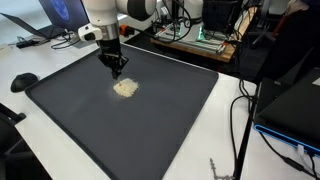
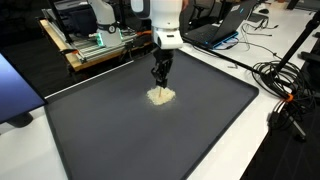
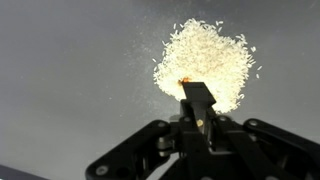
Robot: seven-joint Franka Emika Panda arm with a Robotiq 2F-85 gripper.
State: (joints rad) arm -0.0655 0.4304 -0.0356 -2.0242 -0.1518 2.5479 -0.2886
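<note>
We find the pile of pale grains (image 1: 125, 88) lying loose and heaped straight on the dark mat (image 1: 160, 125), somewhat toward the far side of its middle. The mat is spread flat over the white counter (image 1: 45, 162). The fingers (image 1: 118, 66) hang point-down from the white arm (image 1: 100, 12), closed on something thin, with their tips just over one edge of the pile. Whether they touch the grains we cannot tell. In both exterior views the pile reads only as a small cream patch under the fingers (image 2: 160, 72). The wrist view brings it close. There the pile of pale grains (image 3: 205, 60) is a dense round heap with single grains strewn thinly about its rim on the mat (image 3: 60, 80), and the closed fingers (image 3: 197, 102) reach over its nearer edge. That view shows a small orange speck (image 3: 184, 81) right at the fingertips, and we cannot tell whether it is part of the thing pinched between them. The surroundings appear only in the exterior views. A black rounded object (image 1: 22, 82) sits on the counter just beside a corner of the mat. An open laptop (image 2: 225, 25) and a wooden board with electronics (image 2: 95, 50) stand beyond the mat's far edge. A tangle of black cables (image 2: 285, 95) lies on the counter (image 2: 275, 155) to one side.
</note>
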